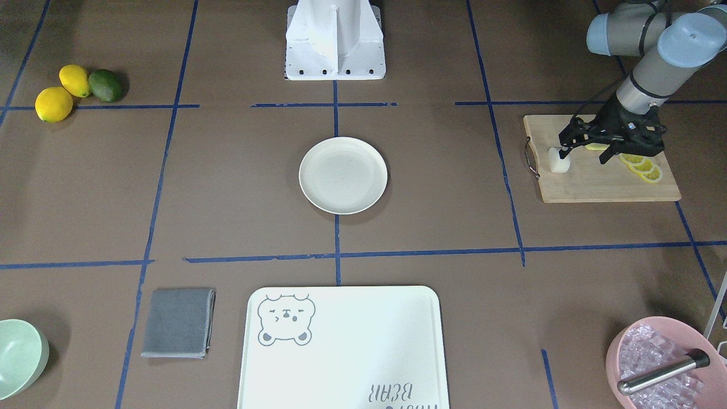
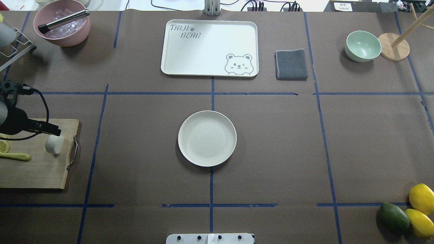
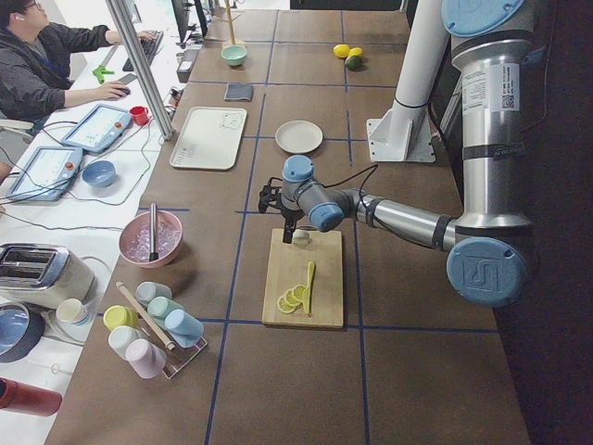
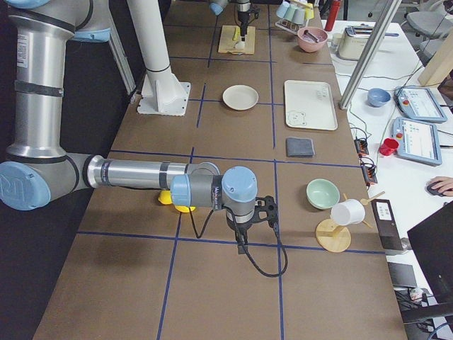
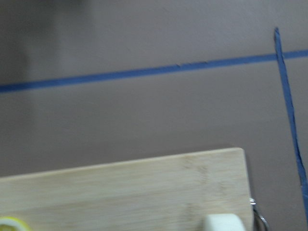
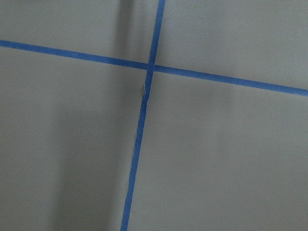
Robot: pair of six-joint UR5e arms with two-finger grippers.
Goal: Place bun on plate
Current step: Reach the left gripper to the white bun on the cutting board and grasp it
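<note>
The bun (image 1: 558, 160), a small off-white lump, sits on the wooden cutting board (image 1: 596, 184) near its handle end, and also shows as the bun (image 2: 54, 144) from overhead. My left gripper (image 1: 584, 155) hovers over the board, open, with one fingertip (image 1: 565, 150) right at the bun and the other nearer the lemon slices. In the left wrist view only the top of the bun (image 5: 222, 223) peeks in at the bottom edge. The cream-white plate (image 1: 343, 175) lies bare at the table's centre. My right gripper (image 4: 241, 237) shows only in the exterior right view, and it is open.
Lemon slices (image 1: 642, 166) lie on the board behind the gripper. A bear-print tray (image 1: 341, 346), a grey cloth (image 1: 178, 322), a mint bowl (image 1: 17, 357) and a pink ice bowl (image 1: 659, 363) line the far side. Lemons (image 1: 54, 104) and an avocado (image 1: 105, 85) sit in a corner.
</note>
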